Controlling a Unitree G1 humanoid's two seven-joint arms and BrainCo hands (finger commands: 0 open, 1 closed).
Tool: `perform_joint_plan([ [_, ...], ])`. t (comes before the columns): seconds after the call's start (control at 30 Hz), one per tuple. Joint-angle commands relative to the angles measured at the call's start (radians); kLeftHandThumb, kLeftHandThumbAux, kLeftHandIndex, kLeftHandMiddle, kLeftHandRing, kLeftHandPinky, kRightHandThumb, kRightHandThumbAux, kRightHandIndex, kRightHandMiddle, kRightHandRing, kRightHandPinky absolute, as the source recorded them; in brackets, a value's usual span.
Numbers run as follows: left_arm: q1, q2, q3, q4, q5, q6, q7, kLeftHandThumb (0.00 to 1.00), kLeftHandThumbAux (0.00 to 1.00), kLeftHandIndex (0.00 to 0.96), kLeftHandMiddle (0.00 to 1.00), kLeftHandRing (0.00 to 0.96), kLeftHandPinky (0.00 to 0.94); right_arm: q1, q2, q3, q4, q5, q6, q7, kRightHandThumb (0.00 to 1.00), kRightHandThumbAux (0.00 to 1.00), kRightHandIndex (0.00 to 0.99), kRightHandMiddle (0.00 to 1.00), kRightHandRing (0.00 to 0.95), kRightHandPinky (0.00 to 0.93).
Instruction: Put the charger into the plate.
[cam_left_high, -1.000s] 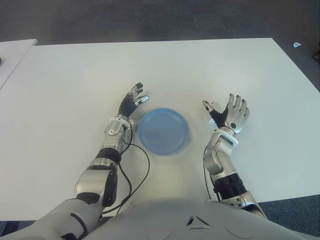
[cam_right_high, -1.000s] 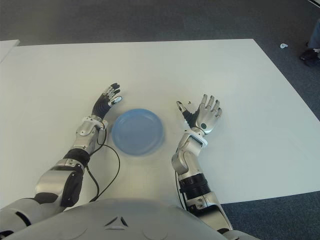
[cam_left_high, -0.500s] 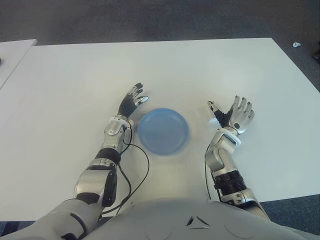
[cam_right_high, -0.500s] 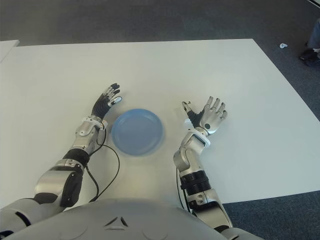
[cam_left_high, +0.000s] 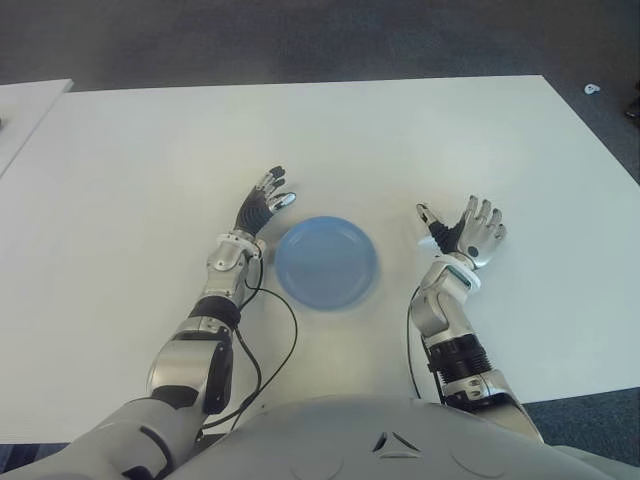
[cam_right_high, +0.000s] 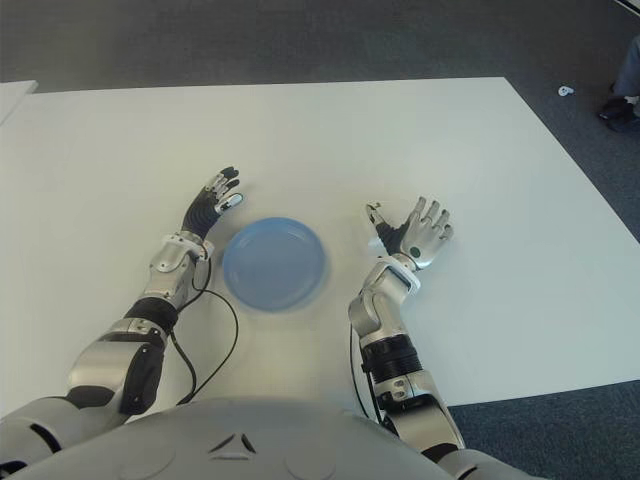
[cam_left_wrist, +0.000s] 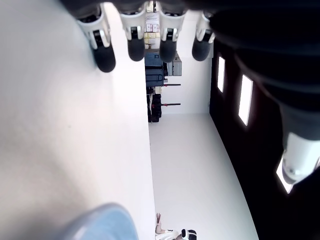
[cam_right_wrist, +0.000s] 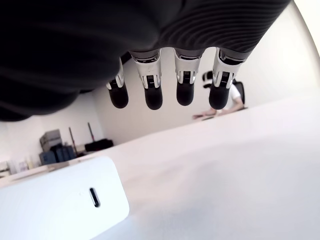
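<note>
The blue plate (cam_left_high: 326, 262) lay bare on the white bench (cam_left_high: 130, 160), so the job had not been finished: nothing was in it. The charger (cam_right_wrist: 55, 200), a white block with a small port slot, showed only in the right wrist view, close under the right robot hand (cam_left_high: 468, 232); in the eye views it could not be made out against the white bench, though by that wrist view it was likely just beside that hand, to the right of the plate. Picking it up, carrying it across and setting it in the plate all seemed to be left. The right robot hand was just to the right of the plate, palm turned down and tilted, its fingers (cam_right_wrist: 152, 90) spread and straight, the thumb pointing toward the plate, holding nothing. The left robot hand (cam_left_high: 264, 206) showed at the plate's far left edge, near the rim but not on it, fingers (cam_left_wrist: 105, 45) stretched out, empty as well. The right hand was clear of the bench; whether the left hand touched it could not be told.
</note>
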Motion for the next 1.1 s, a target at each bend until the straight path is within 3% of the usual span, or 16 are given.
perform_joint_plan([
  [0.03,0.042,0.002,-0.011,0.013,0.011,0.033,-0.007,0.015,0.566,0.0,0.0,0.0,0.0,-0.023,0.005,-0.001,0.021,0.026,0.006,-0.003,0.238,0.158,0.0,0.0,0.0,0.0],
  [1.1,0.049,-0.004,-0.021,0.009,0.022,0.016,0.006,0.017,0.573,0.0,0.0,0.0,0.0,-0.013,0.013,0.087,0.032,0.071,-0.053,0.014,0.244,0.175,0.0,0.0,0.0,0.0],
])
